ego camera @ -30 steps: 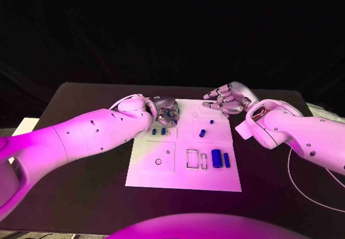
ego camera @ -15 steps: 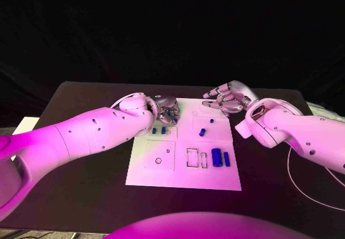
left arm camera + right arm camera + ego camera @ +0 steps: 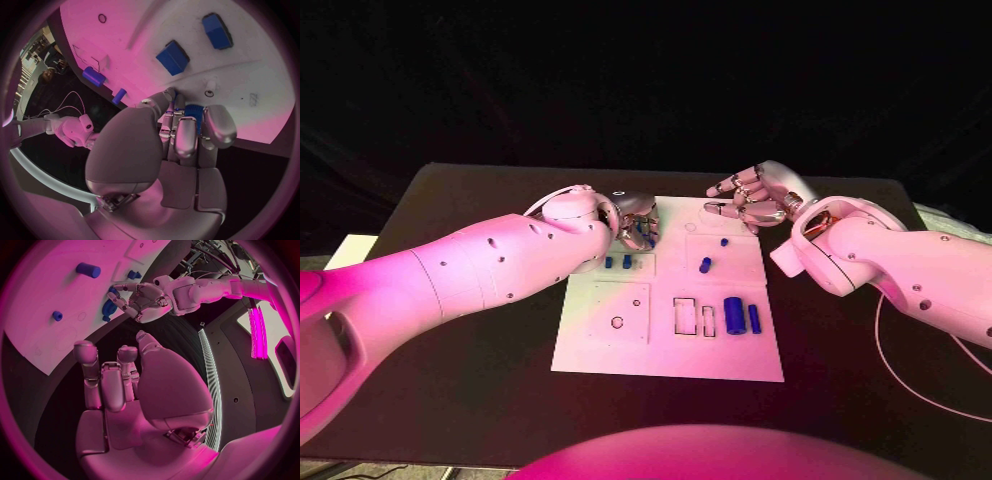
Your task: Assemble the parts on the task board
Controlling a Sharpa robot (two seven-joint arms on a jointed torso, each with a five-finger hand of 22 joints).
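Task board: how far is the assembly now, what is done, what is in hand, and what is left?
Early stage. On the task board, a small part seems to stand already in its place. The left hand holds a blue part in its fingers over the board's far left corner. The right hand hovers open. Still lying loose: two long parts and a short one.

The board (image 3: 668,345) lies in the middle of the table (image 3: 473,330). The left hand (image 3: 635,220) sits over the board's far left corner, with two small parts (image 3: 617,262) side by side just nearer than it. The right hand (image 3: 754,198) hovers over the far right corner, apart from the board. Two more parts (image 3: 715,254) lie right of centre. Nearer, on the right side, a thick cylinder (image 3: 734,316) lies beside a thin one (image 3: 754,319), right of two slots (image 3: 694,318).
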